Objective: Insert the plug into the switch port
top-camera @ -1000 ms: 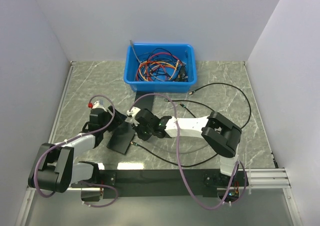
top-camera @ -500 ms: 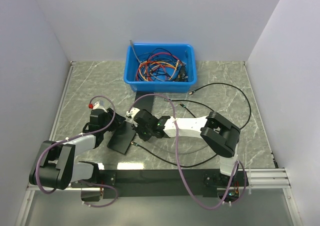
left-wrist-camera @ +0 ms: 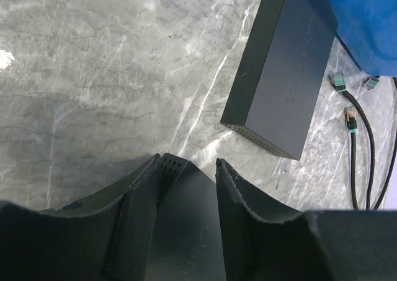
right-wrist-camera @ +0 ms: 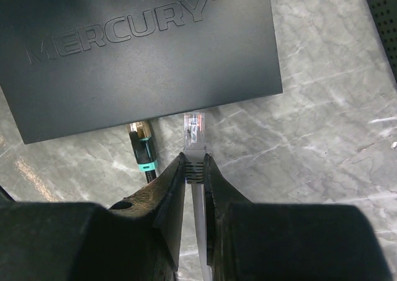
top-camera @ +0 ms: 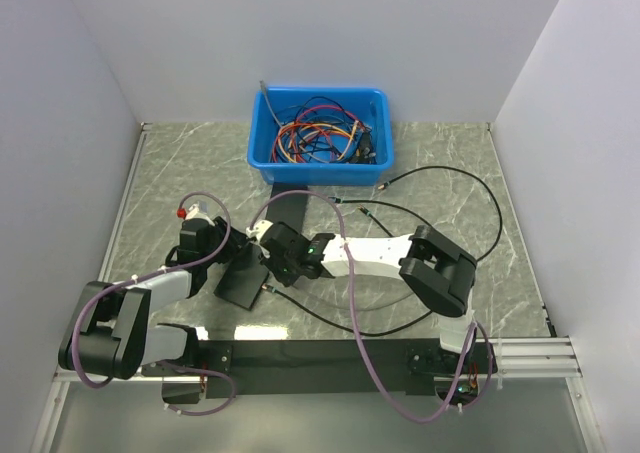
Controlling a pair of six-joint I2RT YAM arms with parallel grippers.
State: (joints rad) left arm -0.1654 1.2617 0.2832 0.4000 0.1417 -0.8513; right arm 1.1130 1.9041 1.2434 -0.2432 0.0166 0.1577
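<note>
Near the middle of the right wrist view, the plug is held by the right hand. Its two fingers are closed narrowly on the plug just behind the clear tip. The tip is pointed at the lower edge of the switch and is seen just beside that edge; whether it touches cannot be told. To its left, a gold plug with a green sleeve is seen at the same edge. It seems to be pushed in, though the port is hidden.

At the bottom of the left wrist view, the switch is gripped from both sides by the left hand. In the upper right of that frame, a second black box is laid on the grey desk, near a blue bin.
</note>
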